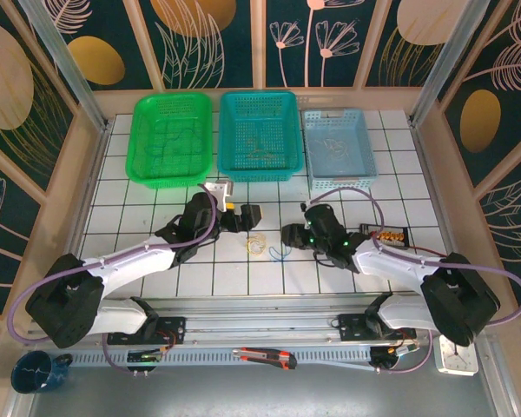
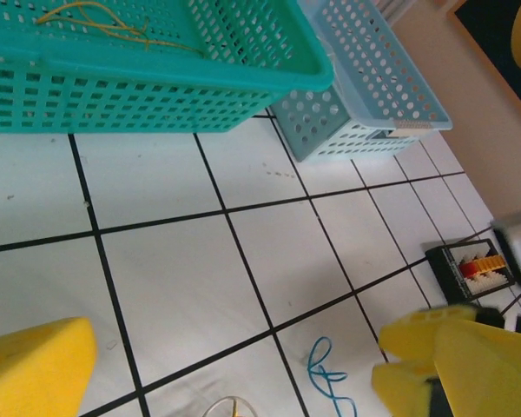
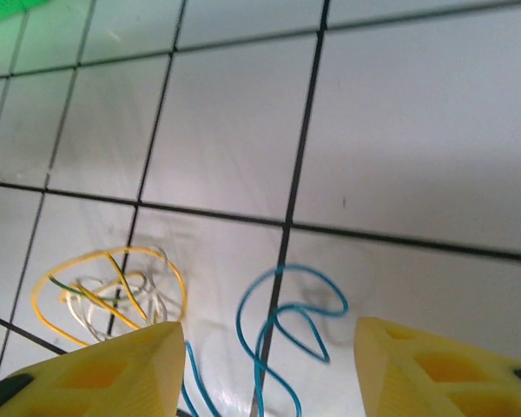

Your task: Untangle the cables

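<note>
The cables lie loose on the white tiled table between my grippers. A blue cable point(image 3: 282, 334) point(image 1: 276, 254) point(image 2: 326, 375) curls in loops. Just left of it sits a small clump of yellow and whitish wires point(image 3: 113, 291) point(image 1: 257, 246). My right gripper point(image 3: 269, 369) point(image 1: 291, 236) hovers low over the blue cable, its yellow fingers standing apart on either side of the loops without touching them. My left gripper point(image 2: 243, 365) point(image 1: 240, 217) is wide open just behind the clump, with nothing between its fingers.
Three baskets line the back: green point(image 1: 135, 139), teal point(image 1: 224, 139) point(image 2: 156, 82) with yellow-tan wires point(image 2: 104, 22) inside, and light blue point(image 1: 369, 148) point(image 2: 356, 130). A small black connector block point(image 1: 382, 233) point(image 2: 473, 269) lies right of my right gripper.
</note>
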{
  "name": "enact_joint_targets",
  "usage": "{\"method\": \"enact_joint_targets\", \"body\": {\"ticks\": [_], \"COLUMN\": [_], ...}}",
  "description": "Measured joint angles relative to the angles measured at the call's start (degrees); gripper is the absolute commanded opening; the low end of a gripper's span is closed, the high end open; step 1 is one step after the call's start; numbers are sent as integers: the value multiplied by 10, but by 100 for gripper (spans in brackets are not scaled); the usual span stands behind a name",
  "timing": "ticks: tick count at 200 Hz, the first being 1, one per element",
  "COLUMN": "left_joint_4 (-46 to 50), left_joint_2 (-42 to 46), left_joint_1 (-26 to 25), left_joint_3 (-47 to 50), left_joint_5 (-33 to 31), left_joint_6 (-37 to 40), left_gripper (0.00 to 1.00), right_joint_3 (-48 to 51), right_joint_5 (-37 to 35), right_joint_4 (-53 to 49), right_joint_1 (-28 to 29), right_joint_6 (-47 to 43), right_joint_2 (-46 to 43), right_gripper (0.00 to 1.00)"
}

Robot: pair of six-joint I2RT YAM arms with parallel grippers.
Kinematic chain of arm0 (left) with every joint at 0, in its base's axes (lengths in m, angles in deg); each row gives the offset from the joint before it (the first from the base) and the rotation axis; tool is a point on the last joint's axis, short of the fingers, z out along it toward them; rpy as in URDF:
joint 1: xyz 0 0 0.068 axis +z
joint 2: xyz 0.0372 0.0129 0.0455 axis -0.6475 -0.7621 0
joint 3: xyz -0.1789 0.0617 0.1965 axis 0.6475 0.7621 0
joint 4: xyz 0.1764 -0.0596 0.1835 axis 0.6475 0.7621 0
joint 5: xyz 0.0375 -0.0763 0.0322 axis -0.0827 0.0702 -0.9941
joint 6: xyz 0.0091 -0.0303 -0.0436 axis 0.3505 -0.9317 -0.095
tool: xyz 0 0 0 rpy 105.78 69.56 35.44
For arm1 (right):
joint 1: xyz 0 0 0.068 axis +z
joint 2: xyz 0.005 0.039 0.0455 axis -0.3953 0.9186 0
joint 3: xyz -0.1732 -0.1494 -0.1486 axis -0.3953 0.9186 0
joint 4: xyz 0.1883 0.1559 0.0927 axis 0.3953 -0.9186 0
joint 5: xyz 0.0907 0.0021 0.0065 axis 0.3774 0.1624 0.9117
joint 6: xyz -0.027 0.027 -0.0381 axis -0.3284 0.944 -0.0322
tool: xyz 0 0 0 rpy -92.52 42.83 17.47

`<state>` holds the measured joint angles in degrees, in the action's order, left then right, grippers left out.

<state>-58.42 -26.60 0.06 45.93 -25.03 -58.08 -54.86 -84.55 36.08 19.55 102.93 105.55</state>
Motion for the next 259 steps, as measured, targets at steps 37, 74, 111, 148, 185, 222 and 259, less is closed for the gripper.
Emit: {"method": "enact_joint_targets", "body": {"ticks": [37, 74, 111, 148, 185, 222, 259], "left_joint_4": [-1, -2, -2, -2, -2, -2, -3], "left_joint_2": [0, 0, 0, -2, -2, -2, -1], "left_joint_1": [0, 0, 0, 0, 0, 0, 0], "left_joint_3": [-20, -23, -23, -23, -23, -23, -23], "left_joint_5": [0, 1, 1, 1, 1, 1, 1], "left_joint_6": [-3, -4, -6, -7, -10, -10, -10], "left_gripper": [99, 99, 99, 99, 99, 99, 99], "right_joint_3": [28, 46, 47, 47, 49, 48, 0], "right_joint_5": [-9, -10, 1, 23, 51, 62, 60], "right_joint_4": [0, 5, 35, 78, 113, 102, 29], "right_joint_1": [19, 20, 20, 21, 23, 21, 0], "right_joint_6": [32, 50, 62, 72, 90, 89, 63], "right_joint_2": [0, 1, 26, 61, 85, 51, -66], "right_gripper": [45, 40, 37, 27, 0, 0, 0]}}
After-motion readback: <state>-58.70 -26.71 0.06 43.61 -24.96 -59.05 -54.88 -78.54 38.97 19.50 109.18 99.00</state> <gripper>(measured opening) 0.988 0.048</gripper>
